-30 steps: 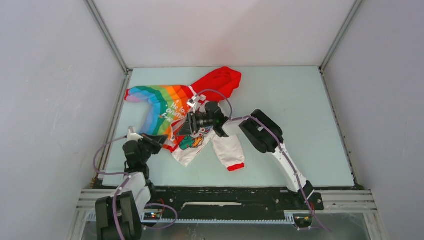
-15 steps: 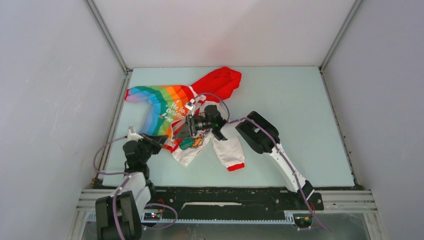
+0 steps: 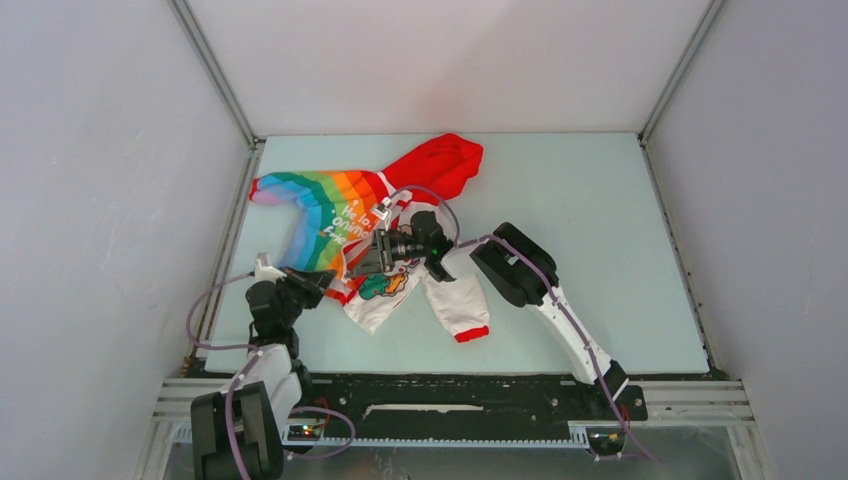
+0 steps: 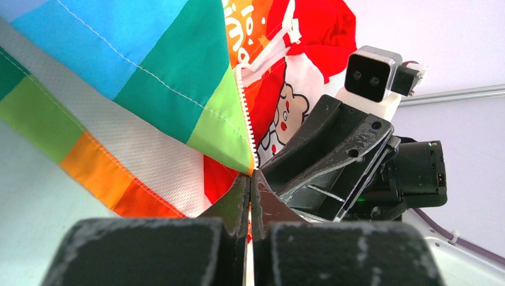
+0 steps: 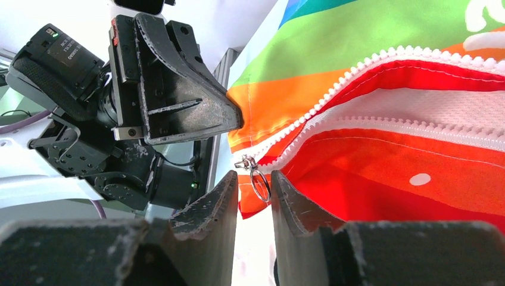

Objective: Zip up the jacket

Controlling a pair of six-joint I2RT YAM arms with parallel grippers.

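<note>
Hood toward the far wall, the jacket lies spread on the left half of the pale green table. Its rainbow half is on the left. Its white cartoon-print half is nearer the arms, with one red cuff toward the front edge.

We see the left gripper low at the jacket's bottom hem, its jaws pressed together. They pinch the corner of the rainbow half right where the white zipper teeth end.

The right gripper faces it from just across that corner, close to the left one but not touching it. Its two fingers stand a narrow gap apart. The metal pull ring hangs in that gap, below the slider. We cannot tell whether either finger presses on the ring. The slider sits at the very bottom of the zip, and above it the two rows of teeth spread apart, showing the red lining.
</note>
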